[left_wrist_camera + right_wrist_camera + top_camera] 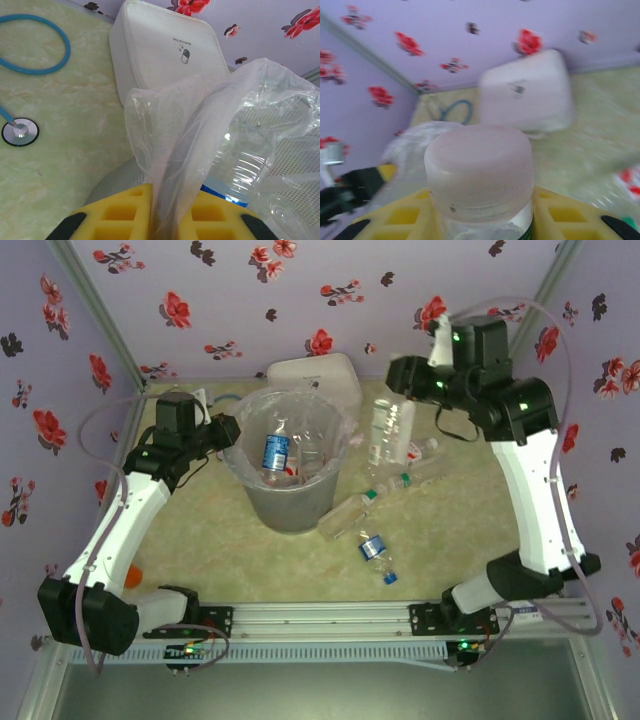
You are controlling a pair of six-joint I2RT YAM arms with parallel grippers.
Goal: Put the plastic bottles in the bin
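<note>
Lying nearest the arm bases, a blue-capped bottle (377,558) and, just beyond it, a green-capped bottle (350,512) rest on their sides on the tabletop (200,530), both right of the bin (290,508). A blue-labelled bottle (275,452) lies inside the bin.

The left gripper (159,216) is clenched on the clear bag liner (200,120) at the bin's left rim.

The right gripper (396,392) is clamped on a clear bottle (388,430) at its white cap (479,170). That bottle hangs cap uppermost, its long axis apparently near vertical, outside the bin and beside its right rim.

Judgement: the bin mouth lies to the left of the held bottle, so the drop calls for a leftward carry over the rim. The right arm is also nearer the loose bottles.

A white container (315,378) stands behind the bin.
</note>
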